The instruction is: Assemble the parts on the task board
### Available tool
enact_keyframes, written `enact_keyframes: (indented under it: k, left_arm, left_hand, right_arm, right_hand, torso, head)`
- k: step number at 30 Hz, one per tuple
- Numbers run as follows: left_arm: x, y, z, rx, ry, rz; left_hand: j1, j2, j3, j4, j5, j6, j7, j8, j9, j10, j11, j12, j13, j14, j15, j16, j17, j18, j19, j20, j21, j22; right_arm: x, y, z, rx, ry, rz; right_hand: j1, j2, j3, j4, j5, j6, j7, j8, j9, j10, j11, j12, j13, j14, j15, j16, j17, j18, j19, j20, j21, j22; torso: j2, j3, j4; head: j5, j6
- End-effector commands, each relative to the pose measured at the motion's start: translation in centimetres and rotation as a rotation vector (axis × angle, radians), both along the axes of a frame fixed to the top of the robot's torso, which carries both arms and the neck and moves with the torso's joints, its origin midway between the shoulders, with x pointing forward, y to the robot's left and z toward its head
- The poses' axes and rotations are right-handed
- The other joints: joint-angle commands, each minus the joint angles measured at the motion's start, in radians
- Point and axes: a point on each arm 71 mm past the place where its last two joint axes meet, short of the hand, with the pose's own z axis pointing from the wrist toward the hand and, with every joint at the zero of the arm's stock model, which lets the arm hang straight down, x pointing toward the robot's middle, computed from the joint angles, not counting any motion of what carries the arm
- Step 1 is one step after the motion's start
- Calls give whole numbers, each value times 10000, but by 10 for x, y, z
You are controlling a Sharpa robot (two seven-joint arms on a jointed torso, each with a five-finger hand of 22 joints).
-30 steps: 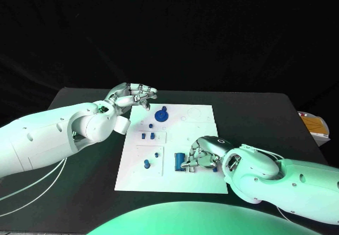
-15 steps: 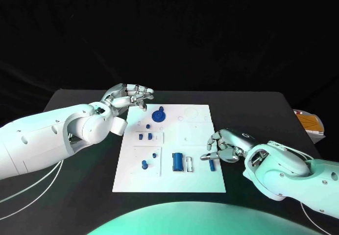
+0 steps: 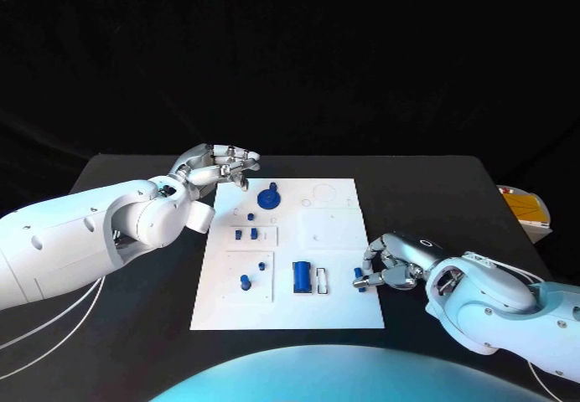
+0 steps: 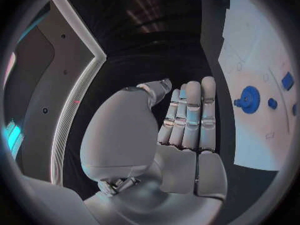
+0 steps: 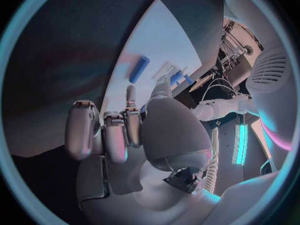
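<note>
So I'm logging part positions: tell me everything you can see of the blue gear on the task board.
The blue gear is a round, toothed disc, plastic by its look, with a raised hub at its middle and a small blue knob beside its rim. It lies flat on the far part of the white task board, near the left hand, which hovers beside the board's far corner without touching it. Nothing else touches it.

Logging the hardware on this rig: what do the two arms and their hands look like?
Both arms are smooth, rounded white shells with small dark screw holes. Thin pale cables hang under the left arm and loop over the right arm. The left hand and right hand are silver metal, with segmented fingers and a white ring mark on the back of the right hand.
</note>
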Motion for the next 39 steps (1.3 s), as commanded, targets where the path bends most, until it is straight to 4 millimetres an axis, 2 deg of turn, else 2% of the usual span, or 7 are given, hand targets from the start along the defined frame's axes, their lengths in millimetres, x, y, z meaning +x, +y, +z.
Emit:
enact_keyframes:
  k: [1, 11, 15, 21, 29, 33, 39]
  left_arm:
    - [-1, -2, 1, -121, -25, -113]
    - [-1, -1, 1, -112, -7, -111]
    - [-1, 0, 0, -104, 11, -114]
    - [-1, 0, 0, -99, 24, -118]
    - [-1, 0, 0, -93, 32, -116]
    - [-1, 0, 0, -85, 38, -114]
    - [-2, 0, 0, -77, 60, -139]
  left_hand:
    - [-24, 14, -20, 64, -14, -56, 19, 63, -11, -64, -18, 36, 17, -62, 15, -45, -12, 140, 52, 52, -59, -12]
    - [-20, 13, -28, 77, -15, -79, 23, 90, -20, -96, -13, 78, 18, -76, 20, -49, -15, 139, 54, 56, -69, -17]
    - [-20, 13, -28, 77, -15, -79, 23, 90, -20, -96, -13, 78, 18, -76, 20, -49, -15, 139, 54, 56, -69, -17]
    - [-26, 14, -30, 84, -15, -81, 25, 94, -21, -100, -11, 83, 18, -78, 22, -49, -16, 139, 54, 57, -70, -18]
    - [-26, 14, -30, 84, -15, -81, 25, 94, -21, -100, -11, 83, 18, -78, 22, -49, -16, 139, 54, 57, -70, -18]
    - [-29, 21, -29, 94, -13, -86, 25, 100, -23, -108, -11, 92, 18, -80, 23, -49, -16, 138, 54, 58, -73, -19]
    - [-23, 20, -28, 91, -13, -90, 25, 103, -24, -113, -11, 96, 17, -82, 23, -49, -17, 139, 53, 58, -75, -20]
  right_arm:
    - [-1, 1, -5, -483, 68, 39]
    - [1, 4, -15, -642, 225, -37]
    - [2, 4, -19, -763, 354, -18]
    - [0, 5, -24, -889, 567, 101]
    - [-2, 9, -27, -1004, 596, 263]
    - [-2, 10, -27, -1115, 512, 350]
    - [-2, 10, -26, -1246, 333, 370]
  right_hand:
    - [1297, 1366, -77, 59, -17, 122, 0, -65, -18, 118, 26, -2, 1115, 895, 75, -8, 1874, -155, 144, 58, 23, 1513]
    - [1386, 1632, -25, 22, 173, 243, -55, -142, -99, 130, -21, 5, 1125, 901, 39, 0, 1902, -160, 165, 38, 57, 1540]
    - [1991, 1937, 233, -76, 15, 308, -113, -283, -215, 138, -78, 11, 1140, 902, -13, 0, 1907, -165, 177, -8, 68, 1565]
    - [2678, 2023, 518, -211, 16, 383, -159, -435, -339, 150, -124, 23, 1162, 908, -54, 9, 1940, -176, 196, -49, 107, 1602]
    - [4296, 2132, 1491, -878, -153, 458, -158, -600, -438, 181, -158, 58, 1216, 929, -97, 41, 2053, -200, 230, -117, 196, 1680]
    - [4791, 2012, 2063, -1086, 317, 502, -18, -711, -512, 235, -47, 168, 1312, 938, -8, 57, 2108, -212, 235, -73, 241, 1727]
    - [4859, 1710, 2553, -960, 399, 716, -6, -842, -705, 393, -33, 481, 1548, 946, 4, 71, 2151, -223, 249, -40, 313, 1785]
  torso:
    - [13, -7, 19]
    - [16, -8, 13]
    - [10, -4, 12]
    - [3, -2, 0]
    - [4, -2, 0]
    - [0, -8, 4]
    - [-1, -10, 6]
  head:
    - [5, 2]
    - [52, 2]
    - [59, 2]
    - [68, 2]
    - [59, 2]
    - [42, 2]
    - [39, 2]
